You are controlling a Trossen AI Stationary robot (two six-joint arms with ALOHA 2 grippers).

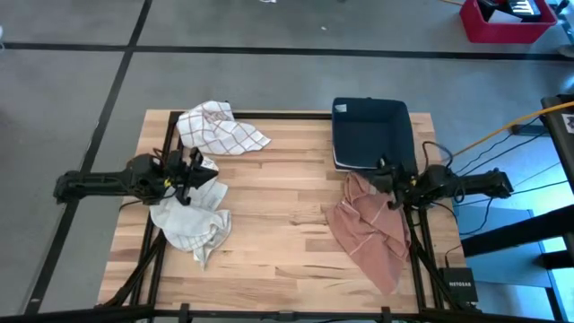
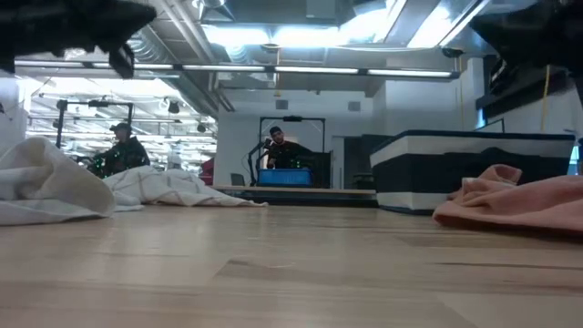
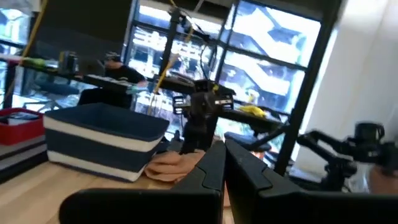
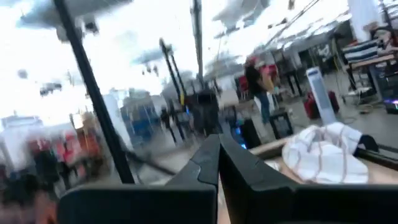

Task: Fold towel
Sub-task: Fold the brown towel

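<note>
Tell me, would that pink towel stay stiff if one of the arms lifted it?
Probably not. The pink towel lies crumpled in soft folds on the table, so it would likely droop. It looks thin, so probably light. Pushed, it would likely bunch up rather than slide.

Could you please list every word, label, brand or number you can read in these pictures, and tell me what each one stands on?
"NETGEAR", as best it reads: pale lettering on the small black box by the table's near right corner, high view.
No readable text shows on the towels, the dark bin or the arms.
Anything printed on the red crate and on the room's fittings behind is too small or blurred to read.
</note>
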